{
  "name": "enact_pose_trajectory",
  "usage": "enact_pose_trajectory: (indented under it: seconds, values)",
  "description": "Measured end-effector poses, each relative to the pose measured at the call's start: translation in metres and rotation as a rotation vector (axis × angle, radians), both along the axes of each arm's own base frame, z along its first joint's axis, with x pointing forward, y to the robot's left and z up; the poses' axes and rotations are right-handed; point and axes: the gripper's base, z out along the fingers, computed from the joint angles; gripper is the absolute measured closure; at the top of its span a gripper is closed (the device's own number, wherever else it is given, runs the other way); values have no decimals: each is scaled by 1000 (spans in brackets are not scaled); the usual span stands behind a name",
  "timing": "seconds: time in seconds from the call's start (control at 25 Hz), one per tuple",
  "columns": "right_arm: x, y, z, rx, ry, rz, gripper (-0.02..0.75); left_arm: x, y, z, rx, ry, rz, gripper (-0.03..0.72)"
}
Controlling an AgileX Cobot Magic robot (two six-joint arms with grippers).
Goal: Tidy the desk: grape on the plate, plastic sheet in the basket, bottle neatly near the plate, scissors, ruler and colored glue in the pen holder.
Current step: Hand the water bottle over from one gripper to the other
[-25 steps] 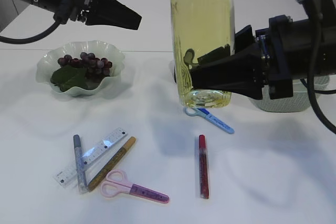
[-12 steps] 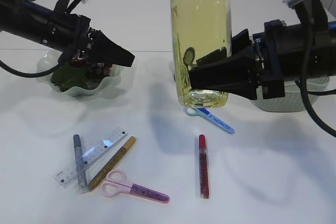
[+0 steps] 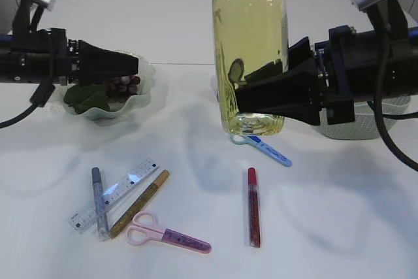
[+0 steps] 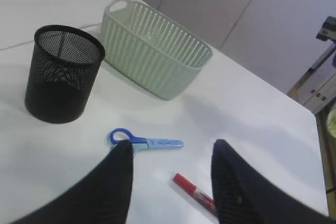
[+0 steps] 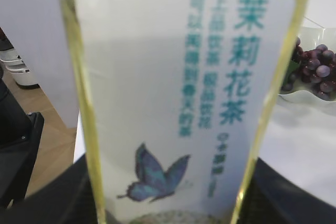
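Note:
My right gripper (image 3: 251,86) is shut on the tall bottle (image 3: 250,50) of yellow tea, upright well above the table; its label (image 5: 178,93) fills the right wrist view. The left gripper (image 3: 134,65) is open and empty, well above the table near the glass plate (image 3: 140,99) that holds the grape bunch (image 3: 124,84). On the table lie blue scissors (image 3: 264,147), pink scissors (image 3: 166,234), a clear ruler (image 3: 114,194), and red (image 3: 253,207), gold (image 3: 139,203) and silver (image 3: 98,202) glue pens. The black mesh pen holder (image 4: 64,74) shows in the left wrist view. The plastic sheet is out of view.
A pale green basket (image 4: 157,51) stands beside the pen holder, and its edge (image 3: 366,125) shows behind my right arm. The blue scissors (image 4: 147,141) and red glue pen (image 4: 194,190) lie beyond the left fingers. The table's far edge drops off behind the basket.
My left arm has dropped and pulled back left, but is still well above the table. The right arm and bottle have hardly moved.

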Motion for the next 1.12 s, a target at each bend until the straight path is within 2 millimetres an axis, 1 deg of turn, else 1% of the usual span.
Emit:
enact_pose_trajectory:
  seconds: [0.08, 0.16, 0.28, 0.4, 0.52, 0.68, 0.84, 0.92, 0.96, 1.12]
  values:
    - [0, 0, 0, -5, -1, 3, 276, -15, 1, 8, -14, -24, 20, 347]
    - [-1, 0, -1, -10, -1, 6, 276, -30, -6, 27, -27, -79, 10, 367]
    - [-1, 0, -1, -11, 4, 6, 276, -50, -25, 56, -47, -169, -47, 385]
    - [-1, 0, -1, -10, 6, 5, 276, -66, -44, 73, -64, -220, -114, 389]
    - [-1, 0, -1, -12, 6, 6, 276, -73, -49, 80, -71, -238, -134, 390]
    - [-1, 0, -2, -16, 9, 9, 276, -74, -51, 80, -89, -183, -130, 390]
    - [-1, 0, -2, -13, 24, 3, 276, -80, -63, 81, -107, -157, -162, 385]
    - [-1, 0, -2, -13, 26, 3, 276, -83, -70, 82, -115, -153, -185, 354]
    - [-1, 0, -2, -13, 26, 3, 276, -85, -73, 82, -123, -150, -191, 319]
    - [-1, 0, -2, -10, 37, 0, 276, -91, -85, 84, -146, -143, -220, 123]
